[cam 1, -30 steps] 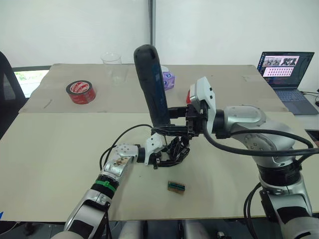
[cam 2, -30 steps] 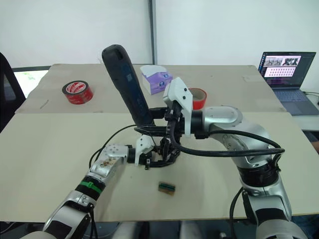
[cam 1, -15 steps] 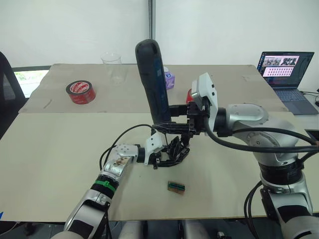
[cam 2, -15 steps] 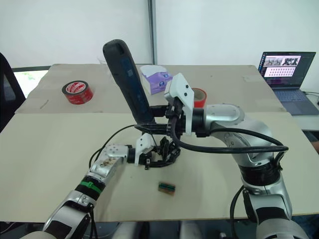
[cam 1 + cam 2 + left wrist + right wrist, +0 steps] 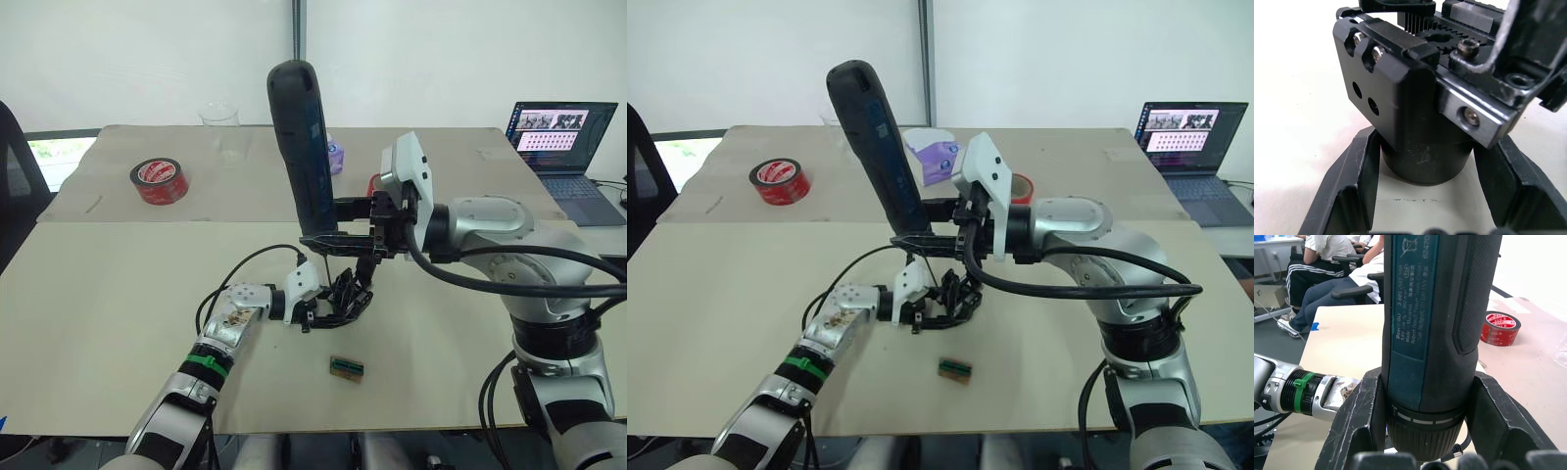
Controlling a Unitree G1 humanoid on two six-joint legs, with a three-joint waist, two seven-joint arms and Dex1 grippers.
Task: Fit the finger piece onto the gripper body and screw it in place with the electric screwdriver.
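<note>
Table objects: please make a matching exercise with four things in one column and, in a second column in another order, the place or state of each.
Things:
1. electric screwdriver
2. gripper body
3. red tape roll
4. small green tray

Places or states:
A. lies flat on the far table, on the robot's left
B. held near upright in the right end effector
C. lies loose on the near table, closer to the robot than the gripper body
D. held between the fingers of the left end effector

Pairs: 1-B, 2-D, 3-A, 4-C
</note>
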